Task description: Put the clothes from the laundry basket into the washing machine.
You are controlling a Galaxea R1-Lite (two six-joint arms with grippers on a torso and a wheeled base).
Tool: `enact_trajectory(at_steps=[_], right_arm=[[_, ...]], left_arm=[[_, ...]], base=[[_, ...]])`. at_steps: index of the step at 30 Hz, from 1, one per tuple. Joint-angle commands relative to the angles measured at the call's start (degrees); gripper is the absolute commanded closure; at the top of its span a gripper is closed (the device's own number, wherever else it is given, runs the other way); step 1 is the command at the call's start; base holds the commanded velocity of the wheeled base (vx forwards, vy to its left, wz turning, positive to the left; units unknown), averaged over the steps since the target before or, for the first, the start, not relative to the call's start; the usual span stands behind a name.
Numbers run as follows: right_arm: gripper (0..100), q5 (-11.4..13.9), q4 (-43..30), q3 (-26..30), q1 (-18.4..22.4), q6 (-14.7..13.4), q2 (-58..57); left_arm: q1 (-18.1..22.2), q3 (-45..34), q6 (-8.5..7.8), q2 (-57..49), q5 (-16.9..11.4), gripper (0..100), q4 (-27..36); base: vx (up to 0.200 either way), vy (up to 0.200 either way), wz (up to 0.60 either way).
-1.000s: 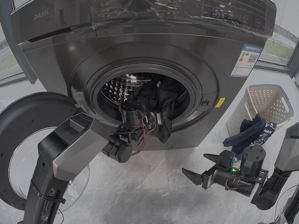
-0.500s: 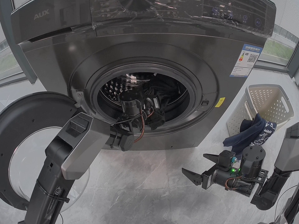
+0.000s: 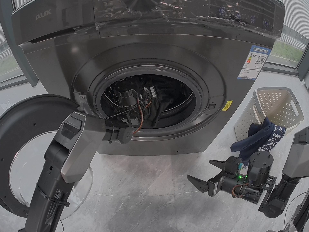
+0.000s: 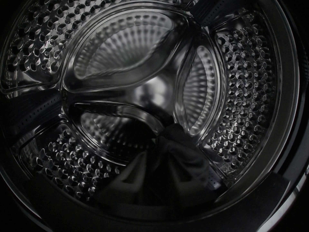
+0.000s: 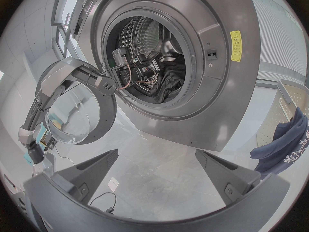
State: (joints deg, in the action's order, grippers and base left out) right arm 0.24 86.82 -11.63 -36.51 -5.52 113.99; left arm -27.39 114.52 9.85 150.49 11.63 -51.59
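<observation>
The washing machine (image 3: 154,49) stands with its round door (image 3: 29,120) swung fully open to the robot's left, the clear window facing outward. The left arm passes through the opening, and the left end effector (image 3: 150,95) sits inside the mouth of the drum (image 4: 244,81), just beside a black garment (image 3: 167,97). Whether this end effector is clamped on the cloth or parted from it cannot be told, as dark fabric and shadow hide that part.

The black garment lies bunched in the lower right of the opening. One fold reaches down toward the lower lip of the door seal. In the left wrist view, a dark peak of cloth rises from the near bottom of the perforated steel drum.

The right end effector (image 3: 201,170) hangs above the grey floor (image 3: 145,184) in front of the machine, low and to the robot's right. Its two fingers stand wide apart with nothing between them, and it points toward the left.

The laundry basket (image 3: 280,103), pale with a perforated wall, stands on the floor just beside the machine's right front corner. A navy garment (image 3: 257,139) with white print is draped over its near rim and hangs down the outside. It is near the right arm but apart from its end effector.

Clear plastic film (image 3: 193,4) covers the control panel on top.
</observation>
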Motion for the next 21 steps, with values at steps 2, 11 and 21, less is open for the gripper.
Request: enact_trajectory(at_steps=[2,11,21], right_arm=[[0,0.11,0.01,0.03,0.04,-0.01,0.18],[0,0.02,0.01,-0.32,-0.14,-0.01,0.53],[0,0.11,0.1,-0.85,-0.14,-0.01,0.53]], left_arm=[[-0.82,-4.57,-0.01,-2.57,0.15,0,0.44],[-2.93,-26.36,-0.53,-10.92,-4.86,0,4.04],[-1.79,-23.2,-2.91,-5.74,-5.04,100,5.27]], base=[[0.0,0.0,0.0],[0.0,0.0,0.0],[0.0,0.0,0.0]])
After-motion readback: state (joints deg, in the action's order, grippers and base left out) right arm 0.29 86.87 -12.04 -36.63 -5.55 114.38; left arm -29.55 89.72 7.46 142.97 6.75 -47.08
